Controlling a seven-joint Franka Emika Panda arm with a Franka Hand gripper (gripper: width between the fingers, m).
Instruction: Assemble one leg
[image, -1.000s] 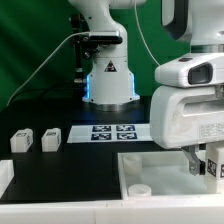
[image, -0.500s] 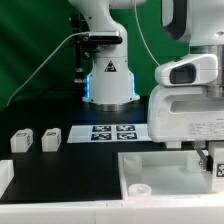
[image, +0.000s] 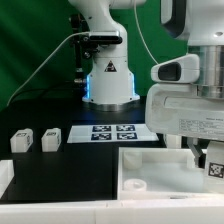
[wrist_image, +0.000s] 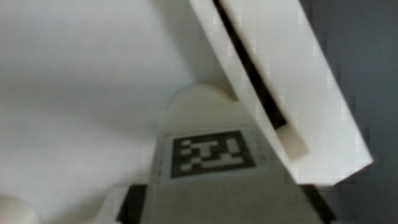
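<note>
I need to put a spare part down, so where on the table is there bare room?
Free: the dark table behind the two legs, up to the robot base, and the strip between those legs and the marker board. Crowded: the exterior view's right, where the gripper hangs over the white panel.

no words, brand names or numbers could be read anywhere. the only signs were a warning triangle on the robot base, a printed label on the gripper, and black-and-white square tags: four on the marker board (image: 112, 132), more on two small white legs (image: 35, 140) on the counter (image: 60, 165), and one on the leg (wrist_image: 217, 155) in the wrist view.
</note>
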